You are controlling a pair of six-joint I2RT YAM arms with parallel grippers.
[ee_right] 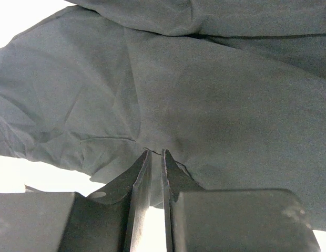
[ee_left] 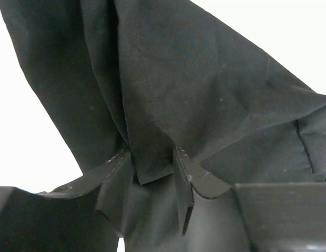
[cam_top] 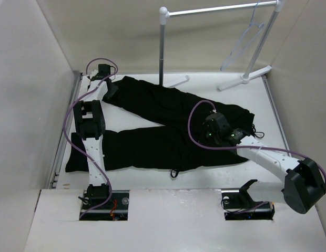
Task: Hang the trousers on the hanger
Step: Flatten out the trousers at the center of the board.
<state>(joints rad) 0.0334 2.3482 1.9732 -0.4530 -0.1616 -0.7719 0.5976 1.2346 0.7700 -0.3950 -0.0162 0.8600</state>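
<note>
The black trousers (cam_top: 152,142) lie spread flat on the white table, with the waist at the right and the two legs running left. My left gripper (cam_top: 111,90) is at the end of the far leg and is closing on a fold of the cloth (ee_left: 194,79), which sits between its jaws (ee_left: 155,157). My right gripper (cam_top: 211,126) is over the waist area, its jaws (ee_right: 155,152) nearly closed on a thin edge of the cloth (ee_right: 205,94). The pale thin hanger (cam_top: 242,44) hangs from the rail at the back right, far from both grippers.
A white tubular rail stand (cam_top: 162,47) stands at the back, and its feet (cam_top: 247,77) rest on the table behind the trousers. Walls close in the left and right sides. A drawstring loop (cam_top: 174,172) lies at the trousers' near edge.
</note>
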